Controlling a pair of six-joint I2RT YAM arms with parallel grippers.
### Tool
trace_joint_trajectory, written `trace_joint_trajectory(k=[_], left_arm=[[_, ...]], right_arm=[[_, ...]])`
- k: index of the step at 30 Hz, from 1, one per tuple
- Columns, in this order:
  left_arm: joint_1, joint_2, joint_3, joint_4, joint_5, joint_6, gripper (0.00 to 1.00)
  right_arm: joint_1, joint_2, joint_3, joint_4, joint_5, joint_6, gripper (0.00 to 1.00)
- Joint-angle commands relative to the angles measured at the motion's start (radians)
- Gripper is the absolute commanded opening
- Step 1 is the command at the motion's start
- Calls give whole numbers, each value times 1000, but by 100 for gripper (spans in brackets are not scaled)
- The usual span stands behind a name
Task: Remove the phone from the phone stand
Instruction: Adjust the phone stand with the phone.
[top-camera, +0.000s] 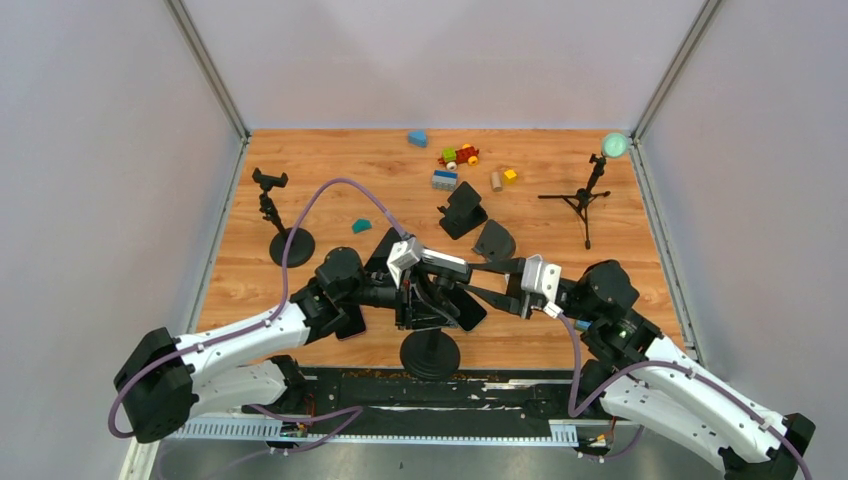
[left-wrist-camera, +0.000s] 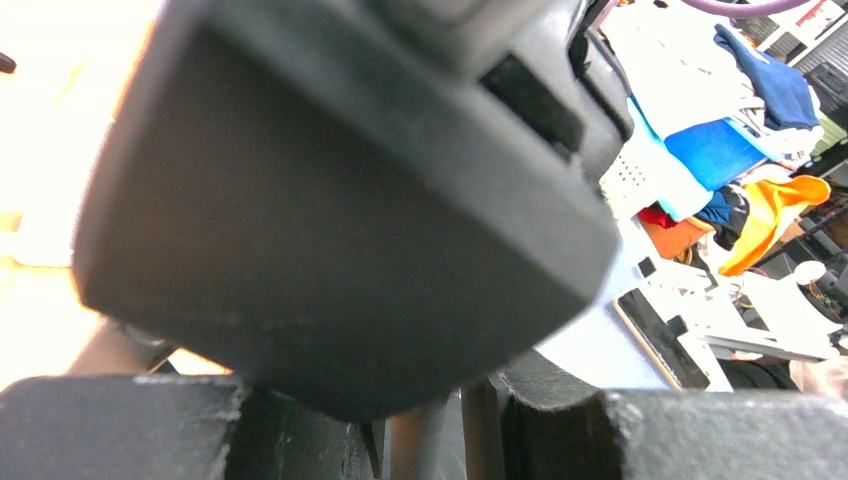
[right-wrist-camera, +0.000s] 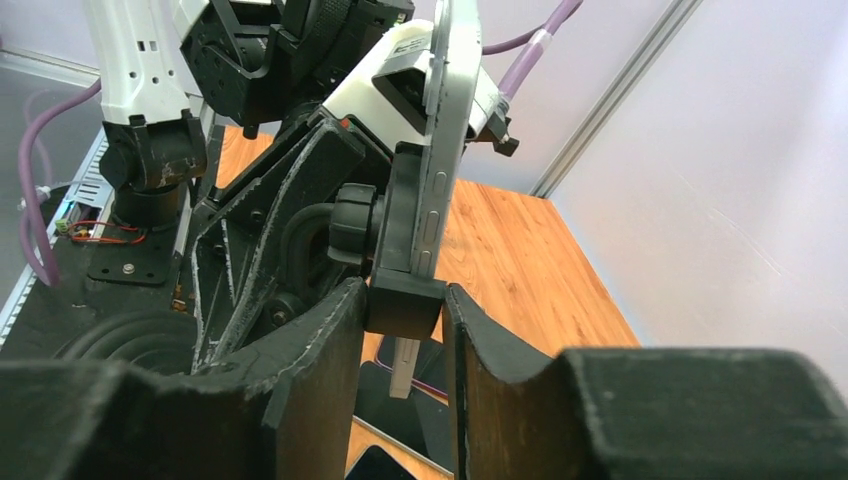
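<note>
Right gripper (right-wrist-camera: 403, 296) pinches phone stand (right-wrist-camera: 398, 210) clamped around phone (right-wrist-camera: 448, 130); left gripper (left-wrist-camera: 425, 425): hold unclear.

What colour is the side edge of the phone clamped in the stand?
Silver-grey; the phone shows best in the right wrist view.

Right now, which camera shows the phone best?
The right wrist view. It shows the phone edge-on, silver side with buttons, seated in the black clamp, with the right gripper closed on the clamp's lower part. The top view shows its silver edge from farther off, between the two grippers; the left wrist view shows only a blurred dark block up close.
</note>
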Motion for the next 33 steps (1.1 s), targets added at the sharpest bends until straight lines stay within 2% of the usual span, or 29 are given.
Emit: trace_joint_trajectory(k=[1,3,5,6,9,11,12,14,16,21,25,26,33], left_arm=[[-7,-9,64,134,8,-13,0],[-7,-6,59,136,5,-13,2],[-7,0,56,141,2,-17,6],[-7,1,55,150,2,-20,7],[-8,11,53,163,-3,-25,12],[-8,18,54,165,-15,-24,22],[-8,22,53,166,-25,-23,38],[-7,28,55,167,-38,-22,53],[-7,34,60,170,-45,-23,63],[-8,44,71,193,-81,-29,82],[-7,42,72,181,-117,-7,90],[-7,39,73,148,-135,6,97],[-9,-30,95,-88,-278,163,100]], right_arm=[[5,-15,13,19,-15,13,31],[5,-13,14,14,-16,12,17],[5,-4,20,-2,-15,13,9],[5,0,25,-15,-12,15,1],[5,4,36,-30,-25,23,0],[5,5,44,-23,1,46,0],[6,6,48,-19,25,60,0],[5,4,60,-18,75,93,0],[5,-2,69,-15,99,112,0],[5,-17,78,3,131,135,0],[6,-35,83,15,170,150,0],[5,-41,84,17,178,156,0],[5,-63,116,-34,216,165,0]])
